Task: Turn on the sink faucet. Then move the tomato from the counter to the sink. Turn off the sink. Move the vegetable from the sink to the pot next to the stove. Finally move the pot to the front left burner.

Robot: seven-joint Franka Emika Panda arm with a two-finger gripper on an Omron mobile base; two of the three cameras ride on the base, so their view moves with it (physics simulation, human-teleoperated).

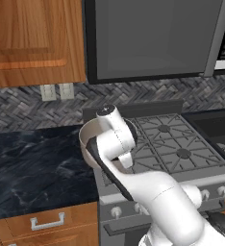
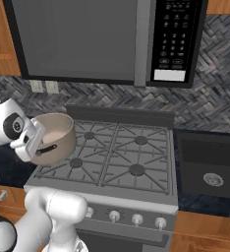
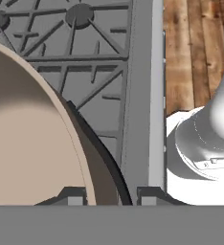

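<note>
You have the pot [image 2: 55,138] in the gripper [image 3: 106,196] right now: in the hand view the two dark fingertips [image 3: 72,195] stand narrowly apart on either side of the pot's rim and its dark handle [image 3: 102,158], so the pincer is clamped on the pot at the handle side. The pot is beige with a pale inside. In the right base view you see it at the left edge of the stove [image 2: 112,157], to the left of the front left burner [image 2: 76,162]. Its dark handle points toward the arm. Whether its bottom touches the grate or hangs just above it, you cannot tell from these angles.

In the left base view the arm's wrist covers most of the pot [image 1: 88,137]; only its rim curves out on the left side, above the seam between the dark marble counter [image 1: 32,163] and the stove. You cannot see the tomato inside the pot (the visible part of the interior looks bare, but the bottom is hidden).

The sink [image 2: 210,167] lies to the right of the stove, well apart from the pot. The microwave [image 2: 102,39] hangs above the burners, and the stove knobs [image 2: 136,219] line the front panel.
</note>
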